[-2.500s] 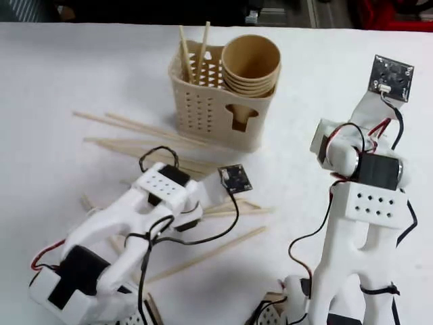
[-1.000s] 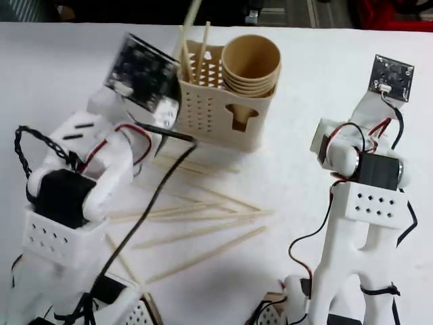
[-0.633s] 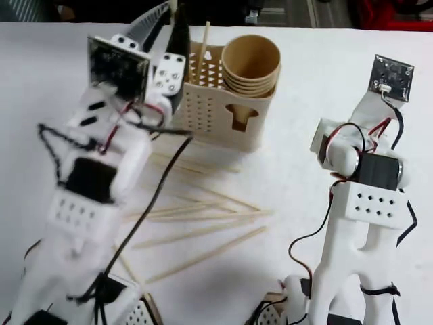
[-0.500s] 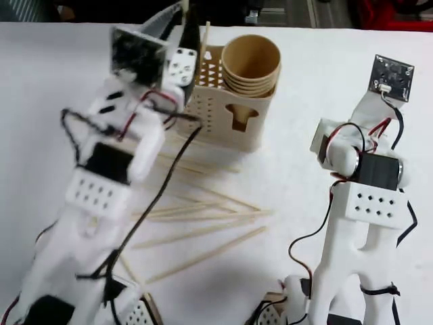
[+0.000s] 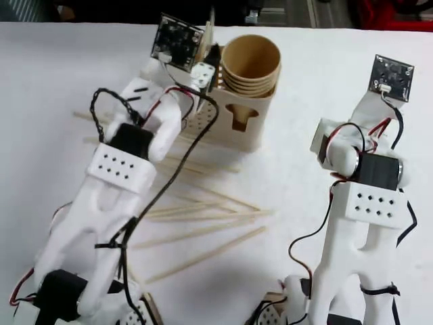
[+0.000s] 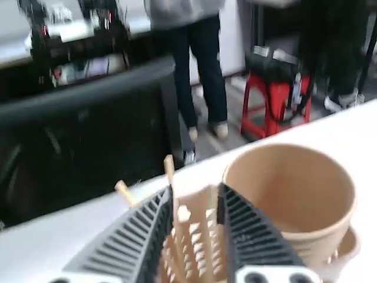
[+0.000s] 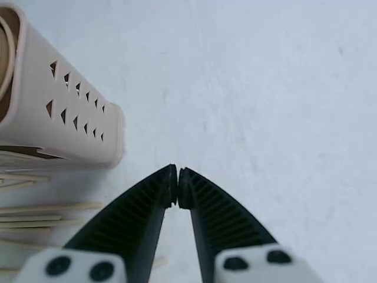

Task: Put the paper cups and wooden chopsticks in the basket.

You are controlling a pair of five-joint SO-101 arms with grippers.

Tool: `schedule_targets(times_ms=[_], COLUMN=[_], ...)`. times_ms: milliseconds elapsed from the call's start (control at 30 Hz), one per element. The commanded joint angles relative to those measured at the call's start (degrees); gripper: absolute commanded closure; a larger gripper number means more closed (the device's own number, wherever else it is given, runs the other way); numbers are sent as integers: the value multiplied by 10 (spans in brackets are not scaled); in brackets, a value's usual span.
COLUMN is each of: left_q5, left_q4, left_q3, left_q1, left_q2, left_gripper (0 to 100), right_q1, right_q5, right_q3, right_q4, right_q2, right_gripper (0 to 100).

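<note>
— So, where is the left hand?

— Over the basket, above the compartment beside the cups. Its fingers stand apart. One upright chopstick rises between them, close against one finger, and they are not pinched on it. A second chopstick pokes up just outside that same finger.

— And the paper cups?

— Nested in one stack, mouth up, standing in the basket's other compartment, the one nearer the right arm.

— What about the right hand?

— Closed, tips touching, nothing between them. It hangs over bare counter, near the basket's end wall but apart from it.

— Anything lying outside the basket?

— Yes, the loose chopsticks. They lie flat and scattered on the counter in front of the basket, several crossing one another. Some of them run partly under the left arm, which stretches across them toward the basket.
</note>
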Motion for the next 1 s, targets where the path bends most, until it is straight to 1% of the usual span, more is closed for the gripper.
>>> schedule_targets(times_ms=[0, 100, 133, 233, 400, 500, 633, 767, 900, 967], left_q5=[2, -2, -14, -69, -138, -184, -249, -300, -306, -309], left_q4=[79, 140, 157, 225, 324, 382, 451, 465, 451, 436], left_q3=[-53, -58, -55, -44, -6, 21, 69, 151, 227, 257], left_q1=[-10, -15, -15, -12, -2, 9, 22, 44, 69, 77], left_q2=[-41, -79, -95, -142, -213, -236, -238, -238, -237, -237], left_gripper=[843, 843, 843, 845, 843, 842, 841, 834, 762, 754], right_q1=[5, 6, 7, 7, 5, 5, 4, 4, 4, 4], right_q5=[-1, -1, -1, -1, -1, -1, -1, -1, -1, -1], right_q3=[-4, -4, -4, 4, 36, 48, 48, 48, 48, 48], right_q4=[-10, -10, -10, -15, -60, -79, -78, -78, -77, -77], right_q2=[-11, -11, -11, -11, -11, -11, -11, -11, -11, -11], right_gripper=[979, 979, 979, 978, 980, 980, 980, 980, 980, 980])
